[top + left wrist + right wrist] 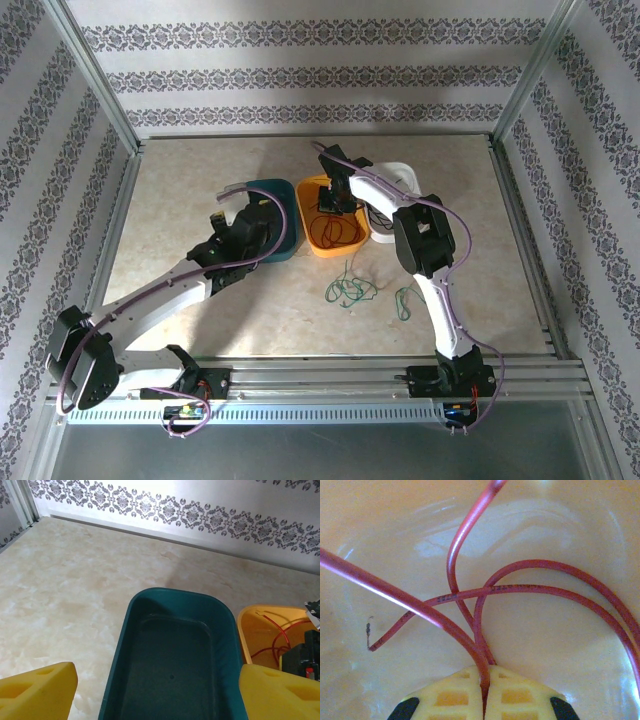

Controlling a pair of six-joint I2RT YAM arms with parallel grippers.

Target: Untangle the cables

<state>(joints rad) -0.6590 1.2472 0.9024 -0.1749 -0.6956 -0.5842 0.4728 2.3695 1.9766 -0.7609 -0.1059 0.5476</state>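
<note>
Operator: Status of right gripper (484, 682)?

Observer: Jaws shut, red cable (520, 587) pinched at the tips, low inside orange bin (312, 243). Its strands run up and away from the tips, crossing each other just beyond the pinch.

Operator: Left gripper (157, 692)?

Observer: Wide open, empty, hanging over teal bin (175, 594); orange bin is just to its right.

Operator: Other cables?

Observer: Green cables (350, 291) lie loose on table (200, 200), beside the right forearm.

Operator: Next move?

Observer: Judgement: right arm is placed to lift straight up out of the bin; crossings may snag.
</note>
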